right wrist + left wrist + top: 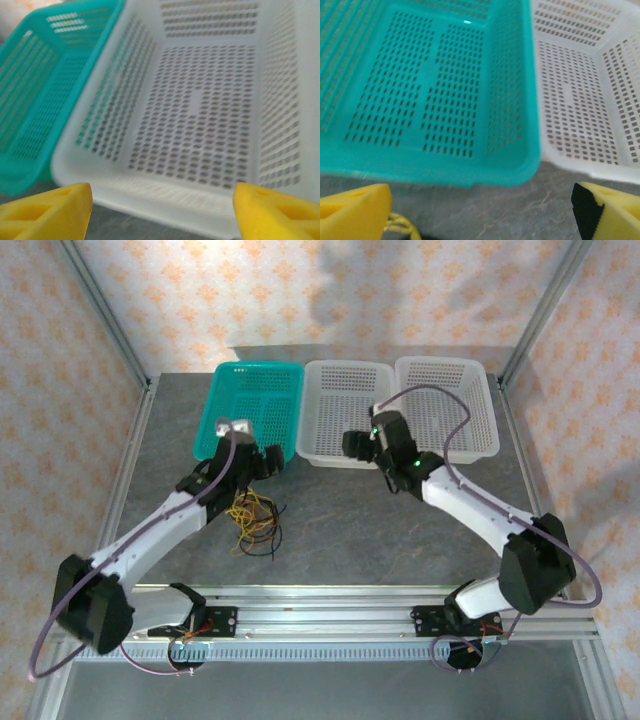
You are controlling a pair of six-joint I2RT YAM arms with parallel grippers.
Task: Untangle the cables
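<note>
My left hand (264,462) spread, empty, at teal basket (250,410) rim. Cables (256,520) lie tangled on worktop (380,530) just beside it, likely within reach for pick. My right hand (354,445) spread, empty, near white basket (345,410), ready to assist.

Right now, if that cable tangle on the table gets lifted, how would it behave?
Probably floppy: the cables lie in loose thin loops, so they'd likely sag. Strands overlap, so pulling one would probably drag the others. Likely light, being so thin.
</note>
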